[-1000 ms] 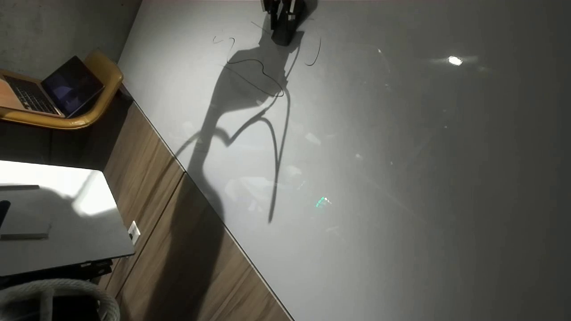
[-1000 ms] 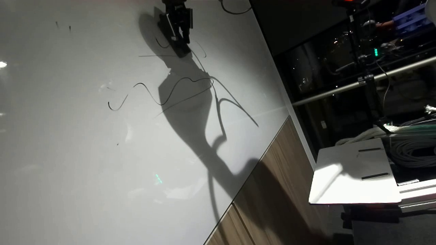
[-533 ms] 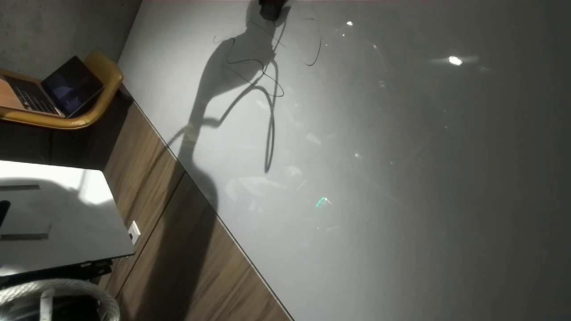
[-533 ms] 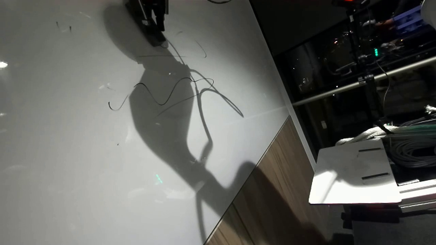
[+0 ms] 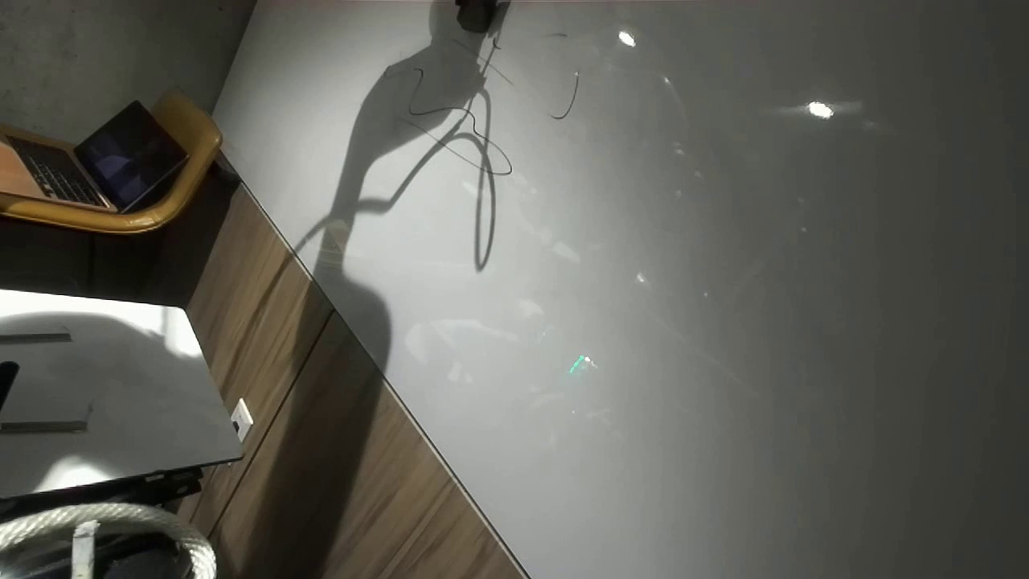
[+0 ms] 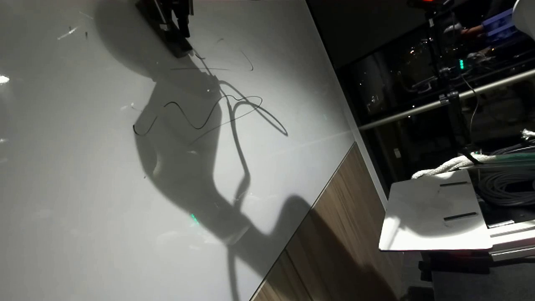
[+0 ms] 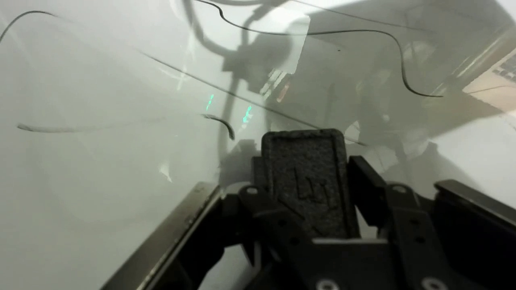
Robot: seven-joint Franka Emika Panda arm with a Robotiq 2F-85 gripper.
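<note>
Wrist view: letter-like strokes (image 7: 311,189) are scratched into the face of a dark, felt-like block (image 7: 308,161), too rough to read. The gripper (image 7: 308,173) is closed on the block, its fingers (image 7: 365,183) pressed to the long sides, so the jaws stand parted only by its width. The block is close to a glossy white board (image 7: 100,193); whether it touches the board cannot be told. Around the block, drawn on the board, are a short curved stroke (image 7: 225,122) just left of its far end, a thin straight line (image 7: 242,98) passing behind that end, and a long wavy line (image 7: 322,33) farther beyond it. Well left of the block runs a faint grey smear (image 7: 60,129). Small green lights (image 7: 247,114), reflected in the board near the block's far end, are too blurred to read. In an exterior view, the block shows at the upper edge, and a laptop (image 5: 125,161) sits well apart from it, its key lettering too small to make out.
</note>
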